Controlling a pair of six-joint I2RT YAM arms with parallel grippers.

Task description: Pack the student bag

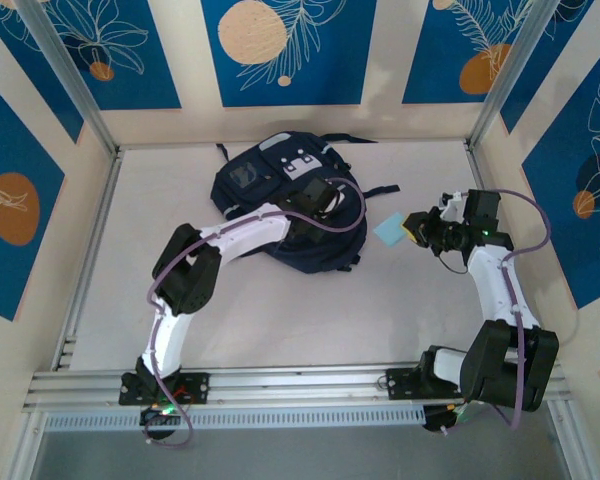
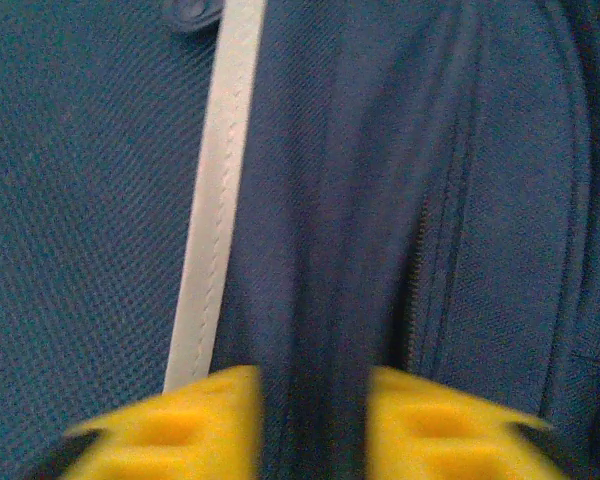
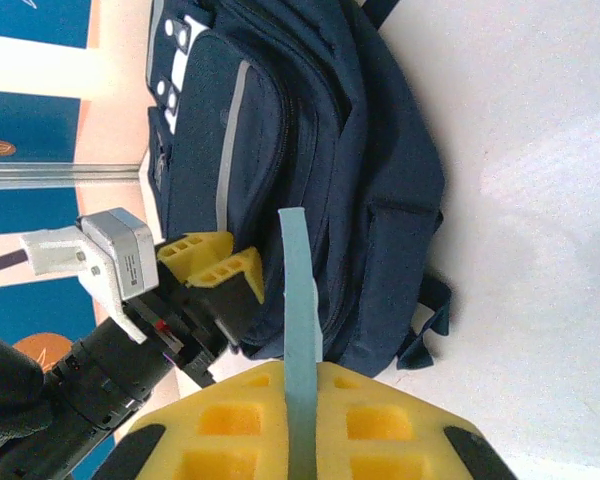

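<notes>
Presently the bag (image 1: 270, 200) lies far-centre on the bench (image 1: 280, 320). The left fingers (image 2: 180, 430), narrow, apparently nip fabric beside its zip (image 2: 420, 260). The right fingers (image 3: 380, 420) clamp a card (image 3: 298, 300), its edge toward the bag just leftward.

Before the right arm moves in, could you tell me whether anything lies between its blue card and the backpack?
Nothing visible lies on the table between the blue card in the right gripper and the backpack. The left gripper pinches the bag's fabric beside a zip that looks open.
</notes>
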